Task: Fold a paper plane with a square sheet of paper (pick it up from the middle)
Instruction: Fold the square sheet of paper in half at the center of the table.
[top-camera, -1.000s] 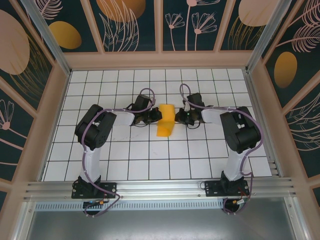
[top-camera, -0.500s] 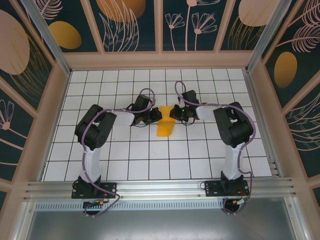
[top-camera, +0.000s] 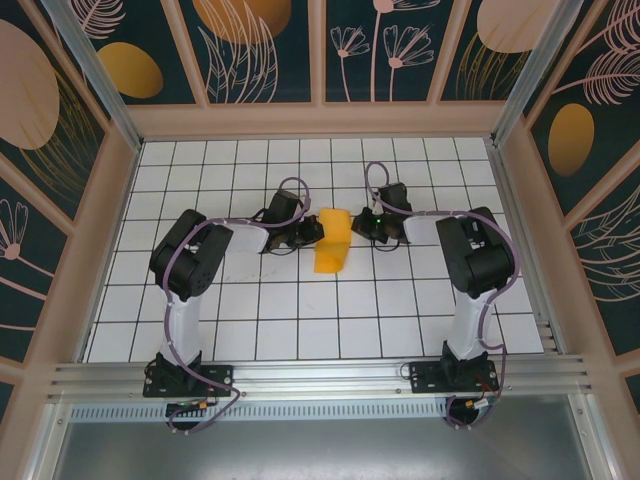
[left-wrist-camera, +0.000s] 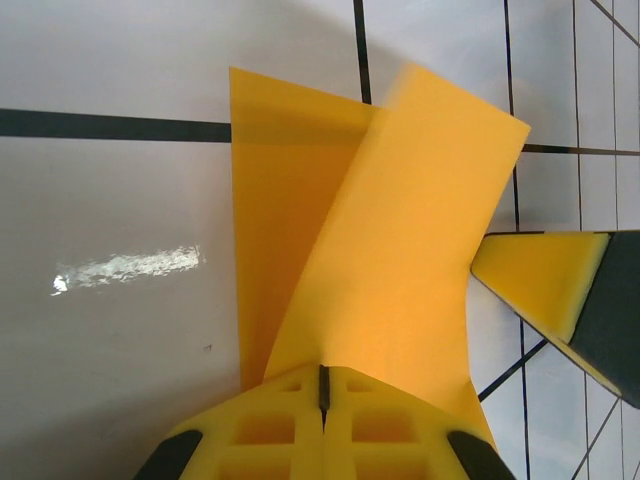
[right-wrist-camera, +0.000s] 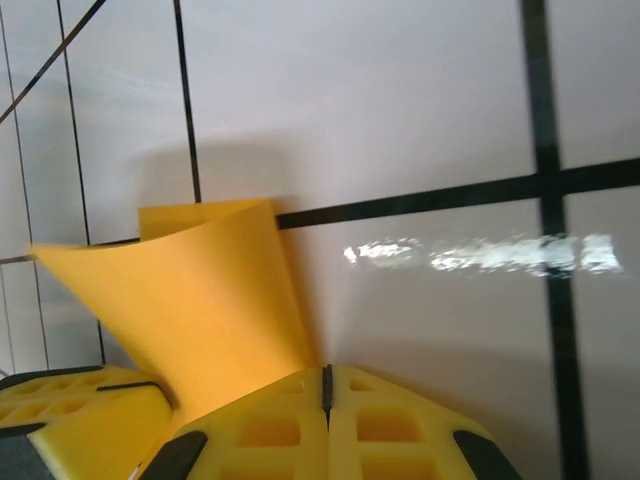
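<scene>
I see the right gripper (right-wrist-camera: 325, 380) fully closed; the orange sheet of paper (right-wrist-camera: 200, 290) curls up just beside it on the white surface (right-wrist-camera: 400, 120).

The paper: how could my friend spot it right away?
Find the white gridded table. Near its middle, between the left gripper and right gripper, sits the folded paper. Unlike the black grippers and white tiles, it's bright orange-yellow.

Orange-yellow paper (top-camera: 332, 243), white black-gridded table (top-camera: 300, 320)
</scene>
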